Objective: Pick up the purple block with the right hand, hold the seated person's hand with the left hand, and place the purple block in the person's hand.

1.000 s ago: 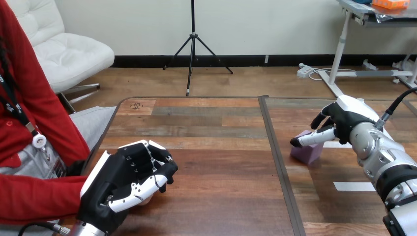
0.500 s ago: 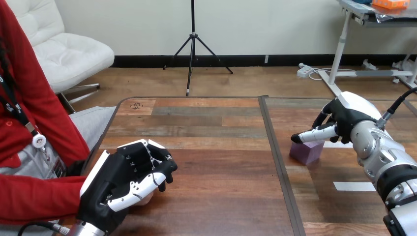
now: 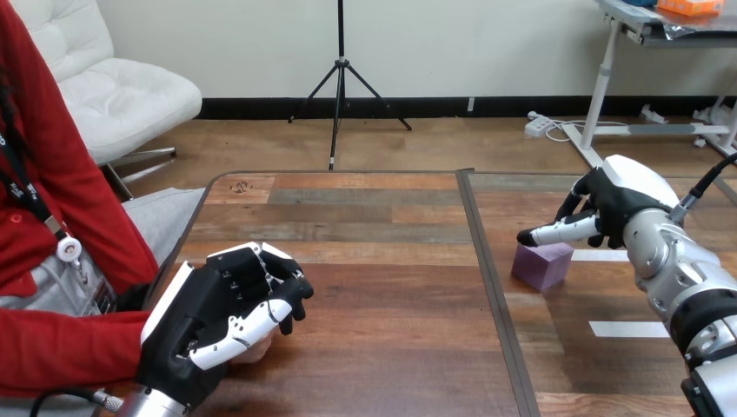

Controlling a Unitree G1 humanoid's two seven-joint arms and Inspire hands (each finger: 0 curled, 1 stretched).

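Note:
The purple block (image 3: 541, 265) lies on the right half of the wooden table (image 3: 382, 261). My right hand (image 3: 613, 211) hovers just above and to the right of it, thumb stretched out over the block's top and fingers loosely bent, holding nothing. At the lower left my left hand (image 3: 222, 317) has its fingers and thumb curled round the person's hand (image 3: 253, 351), of which only a small part peeks out beneath my thumb. The person's red-sleeved forearm (image 3: 61, 347) runs in from the left edge.
A dark seam (image 3: 488, 269) splits the table into two halves. Two white tape strips (image 3: 626, 329) lie on the right half near my right arm. The person sits at the table's left side.
My right hand has risen a little and shifted right, so its thumb is now above the block instead of in front of it. The left hand and the block stay put.

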